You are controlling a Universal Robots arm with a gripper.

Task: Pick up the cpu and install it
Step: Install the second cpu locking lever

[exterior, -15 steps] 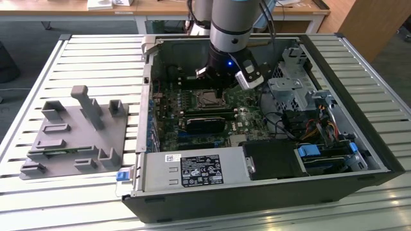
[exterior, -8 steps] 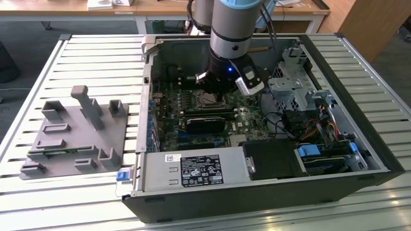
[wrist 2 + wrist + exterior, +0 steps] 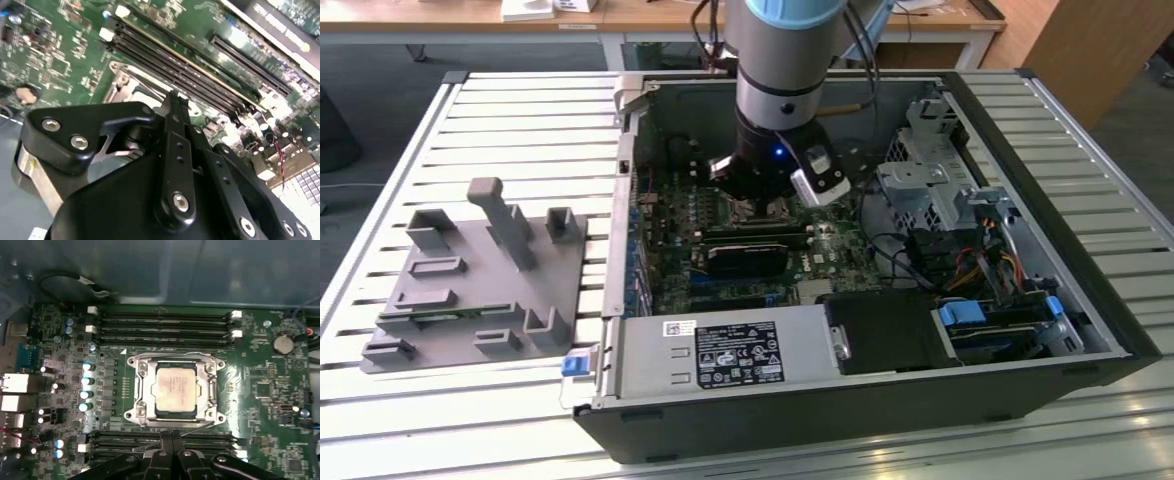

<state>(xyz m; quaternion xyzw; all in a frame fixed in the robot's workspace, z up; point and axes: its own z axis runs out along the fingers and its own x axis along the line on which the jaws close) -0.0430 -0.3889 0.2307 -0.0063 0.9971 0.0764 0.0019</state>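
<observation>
Cpu [image 3: 175, 389] sits flat in socket frame [image 3: 139, 388] at motherboard [image 3: 260, 390] centre, metal lid up, so I judge it seated. Gripper [image 3: 172, 436] at cpu's 6 o'clock in first wrist view, fingers pressed together, holding nothing, just beside frame.

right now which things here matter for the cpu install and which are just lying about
For the job:
cpu, sitting in the socket frame
gripper, above the motherboard

Lying about:
grey fixture block beside the case
coin battery
drive cage
</observation>
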